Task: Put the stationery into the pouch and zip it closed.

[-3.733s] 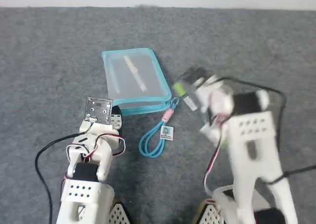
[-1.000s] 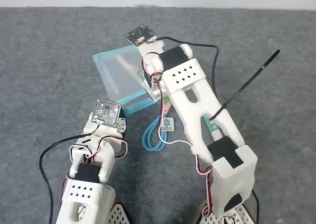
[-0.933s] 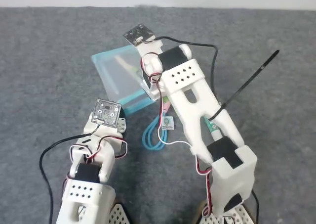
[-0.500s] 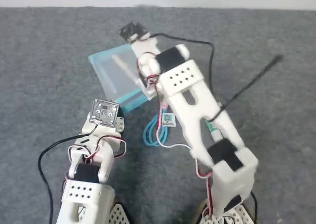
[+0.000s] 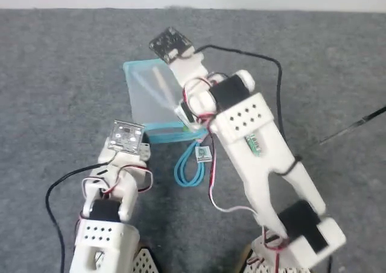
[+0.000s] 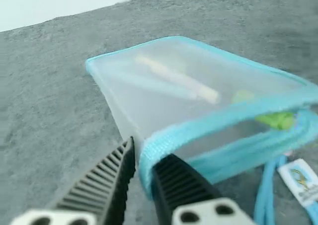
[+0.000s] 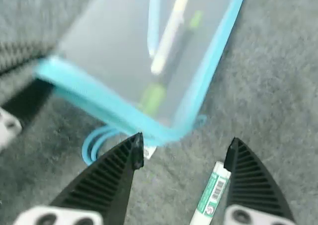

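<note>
- Plainly pinched the pouch's [image 6: 164,96] rim in the near-shut left gripper [image 6: 144,158].
- Hung the right gripper [image 7: 186,141] wide open, empty, over the pouch's corner, pen [image 7: 209,197] on the carpet [image 7: 278,61] just beside it, lying along its reach.

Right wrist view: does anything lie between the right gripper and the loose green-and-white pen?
Nothing visible does: the pen lies bare on the carpet under the open right gripper, apart from the pouch.

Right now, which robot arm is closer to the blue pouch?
Left. The left gripper has its jaws pinched on the pouch's blue edge. The right gripper hangs above the pouch, jaws open.
</note>
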